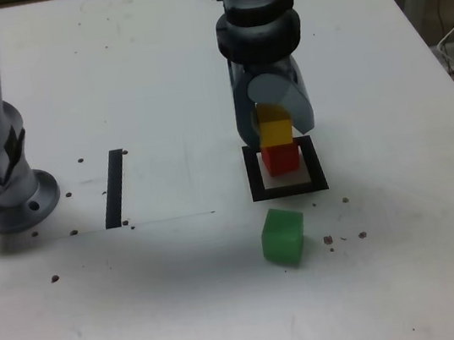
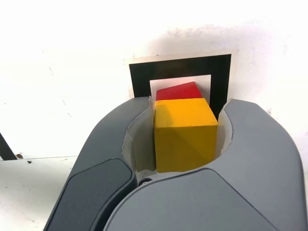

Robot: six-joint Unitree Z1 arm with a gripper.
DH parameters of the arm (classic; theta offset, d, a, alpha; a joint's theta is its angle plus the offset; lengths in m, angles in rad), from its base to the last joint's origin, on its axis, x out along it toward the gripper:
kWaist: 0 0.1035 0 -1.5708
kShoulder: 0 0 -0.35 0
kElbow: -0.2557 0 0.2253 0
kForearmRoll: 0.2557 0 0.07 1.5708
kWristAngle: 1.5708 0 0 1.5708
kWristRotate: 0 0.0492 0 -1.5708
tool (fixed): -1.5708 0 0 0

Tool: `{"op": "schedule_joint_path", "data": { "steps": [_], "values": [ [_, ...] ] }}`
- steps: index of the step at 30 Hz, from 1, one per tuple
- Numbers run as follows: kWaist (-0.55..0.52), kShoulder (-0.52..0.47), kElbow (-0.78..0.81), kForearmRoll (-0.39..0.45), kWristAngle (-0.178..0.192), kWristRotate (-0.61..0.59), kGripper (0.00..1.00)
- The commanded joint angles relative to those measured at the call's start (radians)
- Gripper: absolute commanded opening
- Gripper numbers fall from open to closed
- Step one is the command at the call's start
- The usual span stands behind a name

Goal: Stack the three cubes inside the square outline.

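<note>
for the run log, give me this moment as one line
yellow matte cube in jaws | red matte cube inside black square outline

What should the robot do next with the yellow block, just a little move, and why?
Probably ease the yellow cube gently down, then open the gripper. Its jaws hold the yellow cube on both sides, and the red cube sits inside the black square outline with the yellow one right above it, or maybe already touching; I can't tell.

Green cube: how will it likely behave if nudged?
Flat faces on the green cube suggest it would slide, not roll. Its squat shape makes tipping unlikely. Crisp edges hint it's stiff, though weight is unclear.
</note>
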Motion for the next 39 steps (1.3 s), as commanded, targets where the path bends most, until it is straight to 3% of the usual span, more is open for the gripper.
{"op": "schedule_joint_path", "data": {
  "steps": [1, 16, 23, 28, 32, 35, 39],
  "values": [
    [-0.002, 0.001, -0.004, -0.003, -0.001, -0.002, 0.19],
    [-0.002, 0.006, -0.003, -0.013, -0.013, -0.001, 0.20],
    [-0.002, 0.012, 0.007, -0.012, -0.018, -0.001, 0.27],
    [-0.002, 0.016, 0.009, -0.012, -0.028, 0.005, 0.45],
    [-0.002, 0.016, 0.002, 0.002, -0.032, 0.014, 0.79],
    [-0.002, 0.019, -0.005, 0.014, -0.033, 0.025, 0.97],
    [-0.002, 0.013, -0.011, 0.016, -0.032, 0.036, 1.00]
  ]
}}
